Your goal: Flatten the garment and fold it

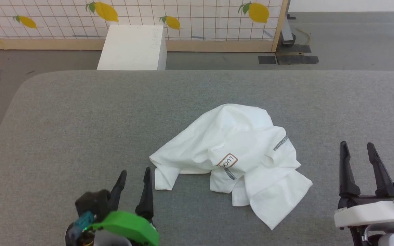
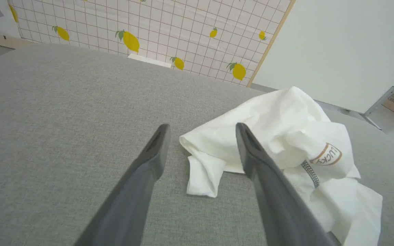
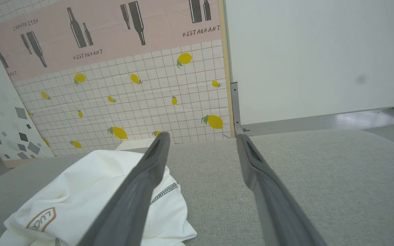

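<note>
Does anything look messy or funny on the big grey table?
Yes. The white thin-fabric shirt lies crumpled in a heap on the grey fabric-covered table, bunched and folded over itself, its tan neck label showing.

neck label (image 1: 227,160) on garment (image 1: 238,130): "LUCK" | pink wall panel (image 3: 108,30): "RESTAURANT"

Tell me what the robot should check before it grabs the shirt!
1. Left gripper open with nothing in it: ok.
2. Right gripper open with nothing in it: ok.
3. Garment fully on the table: ok.
4. Garment lying flat: not ok, it is bunched in a heap.
5. Neck label in sight to find the collar: ok.
6. Both sleeves easy to find: cannot tell, folds hide them.
</note>
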You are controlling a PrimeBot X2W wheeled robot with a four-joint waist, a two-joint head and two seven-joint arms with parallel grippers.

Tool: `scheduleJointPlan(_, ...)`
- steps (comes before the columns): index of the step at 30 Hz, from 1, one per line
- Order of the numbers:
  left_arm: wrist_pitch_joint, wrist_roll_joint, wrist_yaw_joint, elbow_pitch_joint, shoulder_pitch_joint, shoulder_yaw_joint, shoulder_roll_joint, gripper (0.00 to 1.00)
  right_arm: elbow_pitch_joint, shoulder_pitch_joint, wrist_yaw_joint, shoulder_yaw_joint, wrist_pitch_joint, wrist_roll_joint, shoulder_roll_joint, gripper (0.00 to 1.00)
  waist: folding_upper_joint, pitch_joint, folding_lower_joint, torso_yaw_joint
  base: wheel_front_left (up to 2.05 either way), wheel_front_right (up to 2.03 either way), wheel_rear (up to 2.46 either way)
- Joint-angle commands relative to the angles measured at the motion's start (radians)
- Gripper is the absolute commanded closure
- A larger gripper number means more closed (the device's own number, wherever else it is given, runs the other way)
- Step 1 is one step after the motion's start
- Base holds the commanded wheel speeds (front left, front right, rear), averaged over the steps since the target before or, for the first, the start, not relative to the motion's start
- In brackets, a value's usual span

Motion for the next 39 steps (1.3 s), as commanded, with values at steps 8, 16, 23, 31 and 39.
scheduleJointPlan(8, -0.008, 0.111, -0.036, -0.033, 0.103, 0.103, -0.059, 0.00, -0.002, 0.018, -0.002, 0.001, -0.006, -0.013, 0.000, 0.00, -0.0001, -0.009, 0.0000, 0.004, 0.00, 0.00, 0.00)
scheduleJointPlan(16, -0.008, 0.181, -0.087, -0.031, 0.102, 0.147, -0.105, 0.00, 0.008, -0.038, -0.002, 0.050, 0.242, -0.121, -0.007, 0.00, -0.0001, 0.014, 0.0000, 0.027, 0.00, 0.00, 0.00)
scheduleJointPlan(23, -0.008, 0.223, -0.129, -0.005, 0.098, 0.165, -0.147, 0.00, 0.056, -0.062, -0.002, 0.113, 0.610, -0.112, -0.115, 0.00, -0.0001, 0.037, 0.0000, 0.073, 0.00, 0.00, 0.00)
scheduleJointPlan(31, -0.008, 0.250, -0.166, 0.030, 0.095, 0.183, -0.182, 0.00, 0.179, -0.089, -0.002, 0.247, 0.732, -0.055, -0.209, 0.00, -0.0001, 0.039, 0.0000, 0.133, 0.00, 0.00, 0.00)
scheduleJointPlan(39, -0.008, 0.259, -0.182, 0.047, 0.107, 0.202, -0.200, 0.00, 0.311, -0.127, -0.002, 0.265, 0.704, -0.052, -0.219, 1.00, -0.0001, 0.023, 0.0000, 0.151, 0.00, 0.00, 0.00)
